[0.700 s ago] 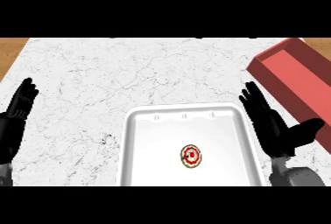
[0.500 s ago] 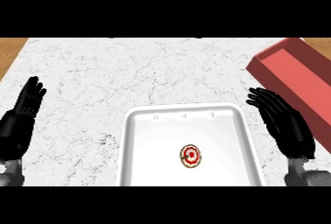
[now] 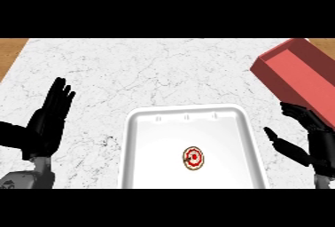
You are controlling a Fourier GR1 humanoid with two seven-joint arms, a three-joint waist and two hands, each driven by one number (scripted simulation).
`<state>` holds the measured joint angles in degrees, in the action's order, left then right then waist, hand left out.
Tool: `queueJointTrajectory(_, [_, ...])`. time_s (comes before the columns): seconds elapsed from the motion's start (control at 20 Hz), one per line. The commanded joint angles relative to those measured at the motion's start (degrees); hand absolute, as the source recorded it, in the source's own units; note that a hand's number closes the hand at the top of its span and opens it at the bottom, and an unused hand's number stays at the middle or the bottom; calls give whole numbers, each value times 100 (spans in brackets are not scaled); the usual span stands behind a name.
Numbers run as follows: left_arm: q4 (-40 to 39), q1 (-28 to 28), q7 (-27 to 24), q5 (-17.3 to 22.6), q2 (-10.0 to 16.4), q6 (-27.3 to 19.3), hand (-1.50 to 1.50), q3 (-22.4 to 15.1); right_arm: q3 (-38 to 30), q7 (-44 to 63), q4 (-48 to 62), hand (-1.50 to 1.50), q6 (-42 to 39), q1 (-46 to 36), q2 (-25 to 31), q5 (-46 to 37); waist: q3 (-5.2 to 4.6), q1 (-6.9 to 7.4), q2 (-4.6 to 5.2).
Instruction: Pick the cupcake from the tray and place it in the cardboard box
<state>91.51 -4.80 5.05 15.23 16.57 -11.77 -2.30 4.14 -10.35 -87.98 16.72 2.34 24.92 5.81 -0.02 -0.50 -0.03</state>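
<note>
A small round cupcake (image 3: pixel 193 158) with red and white icing lies in the white tray (image 3: pixel 141 150), about midway between the tray's left and right sides. The box (image 3: pixel 297 77), red with raised walls, sits at the far right and runs off the view's edge. My right hand (image 3: pixel 313 138) hovers open just right of the tray, below the box's near end, thumb pointing toward the tray. My left hand (image 3: pixel 47 122) stands open at the left, fingers straight and pointing up, well clear of the tray. Neither hand touches the cupcake.
The white marble counter (image 3: pixel 144 75) stretches behind and left of the tray. A strip of wooden surface (image 3: pixel 12 49) shows past the counter's far left edge, and another at the far right corner (image 3: pixel 324 43).
My right hand has drawn back toward the right edge and lower, its fingers now less spread. My left hand has shifted inward and risen, showing more of itself. The cupcake has stayed put.
</note>
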Motion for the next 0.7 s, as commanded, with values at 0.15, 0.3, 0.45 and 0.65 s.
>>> queueJointTrajectory(0.15, [271, -68, 428, 131, 54, 68, 0, 76, 228, 189, -867, -150, -759, 410, 1108, -648, -5, 4, -15])
queueJointTrajectory(0.3, [285, 163, 279, 57, -85, 71, 0, -103, 630, 1114, -1178, -150, -1440, 204, 1850, -934, -19, 86, -14])
queueJointTrajectory(0.45, [324, 29, 429, -11, -241, -133, 0, -189, 808, 2045, -1898, -150, -2270, 104, 2411, -632, -23, 58, -26])
queueJointTrajectory(0.65, [420, 130, 413, -122, -195, -159, 0, -148, 564, 3542, -2909, -150, -2828, -143, 2652, 235, -12, 34, -25])
